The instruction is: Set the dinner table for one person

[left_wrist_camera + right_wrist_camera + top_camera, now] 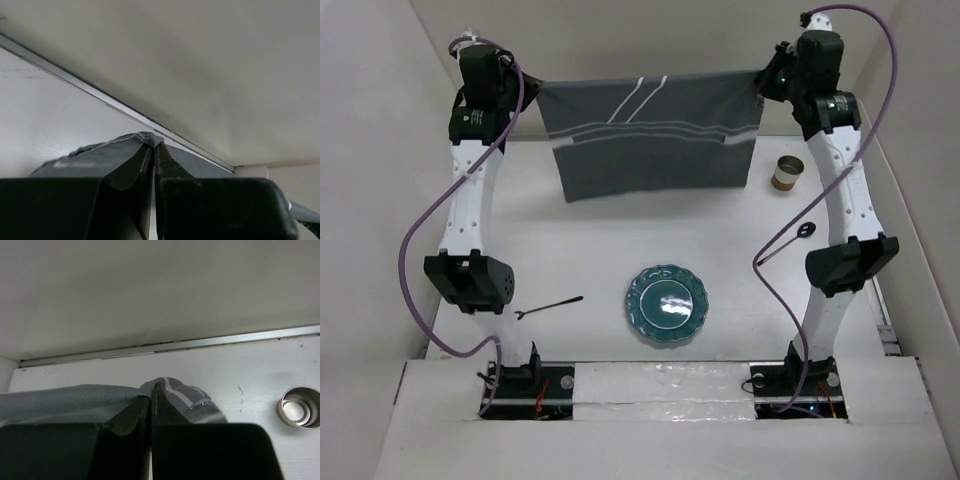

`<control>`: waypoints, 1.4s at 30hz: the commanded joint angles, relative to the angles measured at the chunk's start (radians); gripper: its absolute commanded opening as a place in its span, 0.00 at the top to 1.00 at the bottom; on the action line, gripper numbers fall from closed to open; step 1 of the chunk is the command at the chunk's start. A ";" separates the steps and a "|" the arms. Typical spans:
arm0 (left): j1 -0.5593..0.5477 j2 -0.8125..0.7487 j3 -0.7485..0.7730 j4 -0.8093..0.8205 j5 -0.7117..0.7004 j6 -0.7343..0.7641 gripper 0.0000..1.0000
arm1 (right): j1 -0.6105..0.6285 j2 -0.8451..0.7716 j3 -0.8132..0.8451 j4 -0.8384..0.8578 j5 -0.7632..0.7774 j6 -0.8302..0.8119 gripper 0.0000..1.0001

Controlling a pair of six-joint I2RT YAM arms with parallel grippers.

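Cup [299,409] cut by right edge, mat [65,397] corner hidden between fingers [127,426], utensil [552,304] indistinct

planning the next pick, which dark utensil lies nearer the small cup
The dark utensil right of the teal plate, beside the right arm, on the side of the cup; the other utensil lies left of the plate.

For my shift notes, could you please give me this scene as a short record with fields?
left gripper: shut on the cloth mat's left corner
right gripper: shut on its right corner
cloth mat: dark grey, pale stripes, held up between both arms at the dinner table's far side
plate: teal, empty, near centre
fork: left of plate, apart from it
dark utensil: right of plate, by the right arm
cup: metal, far right, beside the mat
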 commanded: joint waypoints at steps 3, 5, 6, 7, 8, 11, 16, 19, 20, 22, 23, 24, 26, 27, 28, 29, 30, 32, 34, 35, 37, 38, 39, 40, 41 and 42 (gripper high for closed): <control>0.014 -0.193 -0.122 0.134 0.024 0.001 1.00 | -0.048 -0.166 -0.088 0.086 -0.090 -0.003 1.00; 0.014 -0.239 -0.310 0.183 0.038 -0.003 1.00 | -0.048 -0.247 -0.238 0.124 -0.092 -0.010 1.00; 0.014 -0.288 -0.375 0.232 0.046 -0.007 1.00 | -0.048 -0.281 -0.418 0.179 -0.103 -0.007 1.00; 0.014 -0.310 -0.506 0.254 0.063 -0.012 1.00 | -0.048 -0.313 -0.505 0.198 -0.113 -0.001 1.00; 0.023 -0.333 -0.574 0.274 0.070 -0.016 1.00 | -0.048 -0.365 -0.587 0.217 -0.124 0.005 1.00; 0.023 -0.404 -0.838 0.369 0.144 -0.041 1.00 | -0.035 -0.437 -0.895 0.284 -0.118 0.028 1.00; 0.023 -0.418 -1.162 0.496 0.153 -0.013 1.00 | -0.025 -0.459 -1.237 0.415 -0.084 0.105 1.00; 0.023 -0.373 -1.257 0.541 0.141 0.000 1.00 | -0.016 -0.403 -1.267 0.407 -0.063 0.120 1.00; 0.023 -0.346 -1.268 0.541 0.138 0.010 1.00 | -0.016 -0.387 -1.285 0.408 -0.061 0.125 1.00; 0.023 -0.326 -1.297 0.545 0.141 0.014 1.00 | -0.006 -0.360 -1.298 0.405 -0.034 0.128 1.00; 0.023 -0.316 -1.305 0.541 0.142 0.020 1.00 | -0.005 -0.356 -1.308 0.393 -0.037 0.128 1.00; 0.023 -0.318 -1.313 0.533 0.141 0.022 1.00 | -0.005 -0.355 -1.314 0.386 -0.037 0.134 1.00; 0.023 -0.341 -1.342 0.519 0.129 0.027 1.00 | 0.004 -0.366 -1.333 0.375 -0.028 0.140 1.00; 0.023 -0.357 -1.353 0.509 0.126 0.031 1.00 | 0.004 -0.375 -1.357 0.370 -0.021 0.148 1.00; 0.023 -0.368 -1.372 0.501 0.110 0.034 1.00 | 0.004 -0.393 -1.370 0.369 -0.017 0.151 1.00; 0.023 -0.399 -1.382 0.490 0.103 0.036 1.00 | 0.013 -0.399 -1.383 0.367 -0.012 0.154 1.00; 0.023 -0.413 -1.392 0.474 0.096 0.040 1.00 | 0.013 -0.405 -1.405 0.364 -0.009 0.163 0.99; 0.023 -0.448 -1.419 0.457 0.084 0.042 1.00 | 0.022 -0.421 -1.425 0.356 -0.009 0.166 0.94; 0.023 -0.470 -1.448 0.453 0.090 0.043 1.00 | 0.022 -0.435 -1.455 0.350 -0.008 0.174 0.90; 0.023 -0.494 -1.457 0.453 0.092 0.043 1.00 | 0.022 -0.450 -1.468 0.349 -0.005 0.177 0.85; 0.023 -0.519 -1.486 0.453 0.099 0.045 1.00 | 0.031 -0.468 -1.500 0.346 -0.014 0.180 0.83; 0.023 -0.538 -1.492 0.426 0.104 0.045 1.00 | 0.031 -0.481 -1.509 0.344 -0.015 0.183 0.82; 0.023 -0.549 -1.498 0.424 0.110 0.045 1.00 | 0.031 -0.503 -1.518 0.343 -0.020 0.186 0.82; 0.023 -0.557 -1.511 0.421 0.119 0.047 1.00 | 0.031 -0.513 -1.525 0.338 -0.021 0.186 0.81; 0.023 -0.574 -1.515 0.409 0.121 0.047 1.00 | 0.031 -0.524 -1.531 0.330 -0.021 0.189 0.81; 0.023 -0.582 -1.520 0.401 0.122 0.048 1.00 | 0.031 -0.542 -1.534 0.326 -0.020 0.189 0.81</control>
